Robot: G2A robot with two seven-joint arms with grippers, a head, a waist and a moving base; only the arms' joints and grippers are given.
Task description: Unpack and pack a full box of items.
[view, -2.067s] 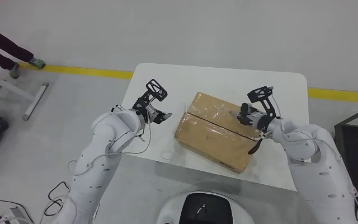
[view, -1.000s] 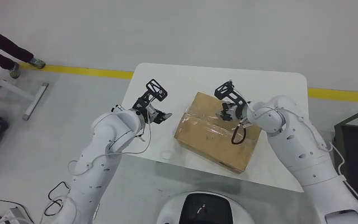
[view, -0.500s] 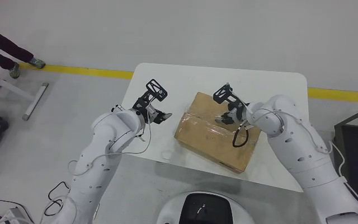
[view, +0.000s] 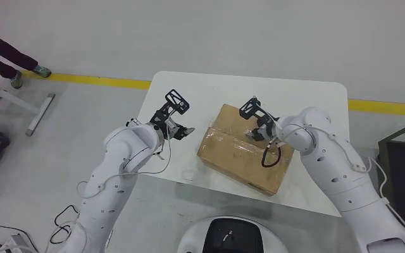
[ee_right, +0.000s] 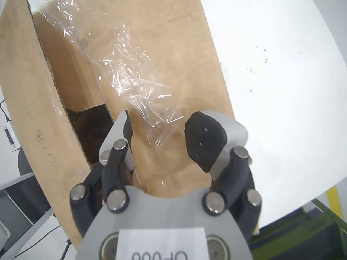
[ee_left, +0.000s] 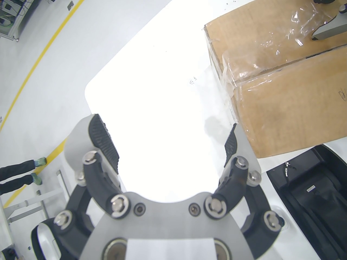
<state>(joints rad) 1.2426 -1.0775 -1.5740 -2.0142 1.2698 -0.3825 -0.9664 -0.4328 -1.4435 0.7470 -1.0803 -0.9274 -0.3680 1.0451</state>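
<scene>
A brown cardboard box [view: 237, 155] lies skewed in the middle of the white table [view: 304, 95]. Crumpled clear tape [ee_right: 135, 82] clings along its top seam. My right gripper [view: 254, 120] is open just above the box top near its far end [ee_right: 165, 133]. One fingertip [ee_right: 127, 125] sits at the edge of a flap, beside a dark gap into the box, and loose tape lies between the fingers. My left gripper [view: 182, 117] hangs open over bare table to the left of the box [ee_left: 168, 139], apart from the box [ee_left: 284, 101] and holding nothing.
The table [ee_left: 151, 82] has bare room left of the box and behind it. Its rounded edge runs close behind my left gripper. A yellow floor line [view: 95, 80] passes beyond the table.
My right gripper has travelled from the box's right end across its top toward the far left, then settled lower at the seam. The left arm and box have not moved.
</scene>
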